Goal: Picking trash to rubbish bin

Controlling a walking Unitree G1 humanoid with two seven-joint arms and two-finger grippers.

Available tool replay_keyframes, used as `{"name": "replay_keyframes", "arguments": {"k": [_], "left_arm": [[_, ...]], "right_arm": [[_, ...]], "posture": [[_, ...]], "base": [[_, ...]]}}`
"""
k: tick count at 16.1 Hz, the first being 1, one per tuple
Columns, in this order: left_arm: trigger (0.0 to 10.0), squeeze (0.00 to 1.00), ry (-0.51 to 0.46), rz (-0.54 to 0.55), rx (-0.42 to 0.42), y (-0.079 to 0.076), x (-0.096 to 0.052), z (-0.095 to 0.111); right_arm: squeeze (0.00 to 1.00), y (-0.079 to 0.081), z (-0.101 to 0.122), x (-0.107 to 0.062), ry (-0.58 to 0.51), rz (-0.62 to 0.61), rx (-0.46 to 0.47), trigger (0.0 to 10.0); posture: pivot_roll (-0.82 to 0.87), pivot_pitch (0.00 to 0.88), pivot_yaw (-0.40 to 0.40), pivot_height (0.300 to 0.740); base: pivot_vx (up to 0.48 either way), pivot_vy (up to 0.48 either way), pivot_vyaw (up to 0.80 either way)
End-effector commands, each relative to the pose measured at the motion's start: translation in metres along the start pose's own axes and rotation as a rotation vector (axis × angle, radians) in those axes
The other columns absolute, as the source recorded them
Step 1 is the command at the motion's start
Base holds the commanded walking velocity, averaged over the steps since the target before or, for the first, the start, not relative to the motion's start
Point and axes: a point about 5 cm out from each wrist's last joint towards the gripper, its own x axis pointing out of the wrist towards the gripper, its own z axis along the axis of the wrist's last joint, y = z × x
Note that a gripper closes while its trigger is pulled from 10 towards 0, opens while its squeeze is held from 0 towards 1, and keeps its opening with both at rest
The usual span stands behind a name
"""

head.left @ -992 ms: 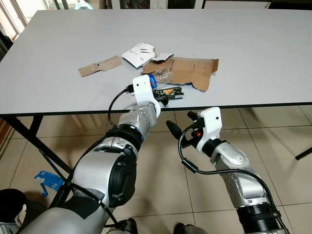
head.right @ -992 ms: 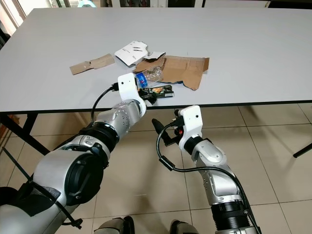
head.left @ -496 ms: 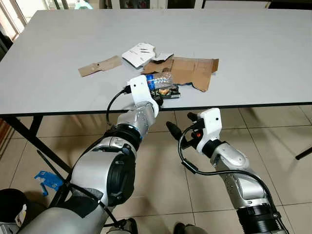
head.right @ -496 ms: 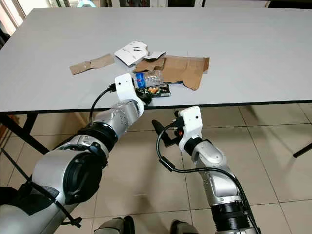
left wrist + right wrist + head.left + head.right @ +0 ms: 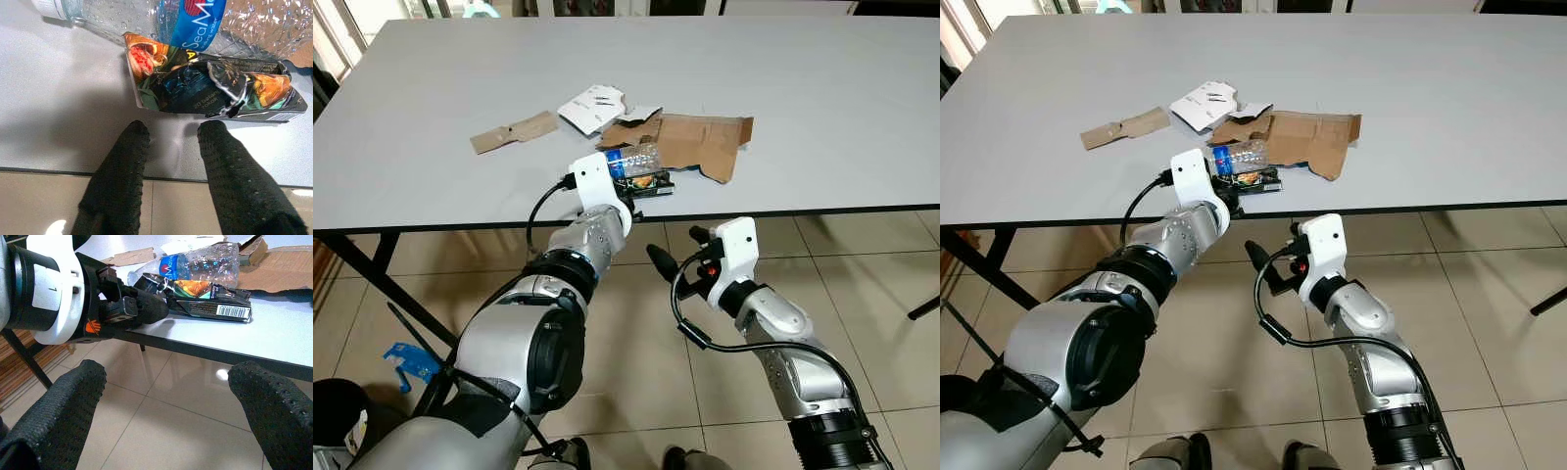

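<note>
At the counter's (image 5: pixel 431 196) near edge, centre frame, the left tool (image 5: pixel 171 142) is parted, empty, fingertips just short of a crumpled dark snack wrapper (image 5: pixel 215 88) lying against a clear blue-labelled plastic bottle (image 5: pixel 195 22). Lower down, the right tool (image 5: pixel 166 396) hangs spread wide, empty.

The plastic bottle (image 5: pixel 205 29) lies against the crushed carton's (image 5: pixel 215 85) far side, blocking passage there.

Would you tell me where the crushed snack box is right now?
The snack box lies at the table's near edge, against the plastic bottle, just beyond the left gripper.
</note>
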Motion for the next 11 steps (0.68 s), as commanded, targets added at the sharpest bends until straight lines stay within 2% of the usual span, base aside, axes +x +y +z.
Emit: {"name": "replay_keyframes", "arguments": {"k": [1,4,6,7,8,9,10,11], "left_arm": [[0.0,0.00,0.029,-0.002,0.010,-0.004,0.000,-0.006],[0.0,0.00,0.001,-0.026,0.057,-0.006,0.000,-0.005],[0.0,0.00,-0.068,-0.139,0.124,-0.018,-0.002,-0.001],[3.8,0.00,-0.112,-0.209,0.189,-0.023,-0.003,0.001],[3.8,0.00,-0.123,-0.229,0.213,-0.024,-0.004,0.001],[10.0,0.00,-0.138,-0.251,0.230,-0.024,-0.004,0.000],[4.6,0.00,-0.161,-0.285,0.277,-0.022,-0.004,-0.003],[10.0,0.00,-0.158,-0.286,0.300,-0.018,-0.003,-0.007]], "right_arm": [[0.00,0.001,0.002,-0.001,-0.006,-0.004,0.007,10.0],[0.00,0.001,0.002,0.000,-0.006,-0.002,0.007,10.0],[0.00,0.001,0.002,0.001,-0.006,-0.004,0.005,10.0],[0.00,0.000,0.002,0.001,-0.007,-0.006,0.005,10.0],[0.00,0.000,0.003,0.001,-0.008,-0.006,0.005,10.0],[0.00,0.000,0.003,0.001,-0.009,-0.007,0.006,10.0],[0.00,0.000,0.002,0.002,-0.008,-0.004,0.006,10.0],[0.00,0.001,0.002,0.002,-0.007,-0.002,0.007,10.0]], "posture": [[-0.10,0.148,0.024,0.740],[-0.10,0.145,0.022,0.740],[-0.10,0.141,0.021,0.740],[-0.10,0.138,0.021,0.740],[-0.10,0.138,0.021,0.740],[-0.09,0.138,0.019,0.740],[-0.09,0.136,0.015,0.740],[-0.08,0.136,0.011,0.740]], "base": [[0.000,0.000,0.00],[0.000,0.000,0.00],[0.000,0.000,0.00],[0.000,0.000,0.00],[0.000,0.000,0.00],[0.000,0.000,0.00],[0.000,0.000,0.00],[0.000,0.000,0.00]]}}
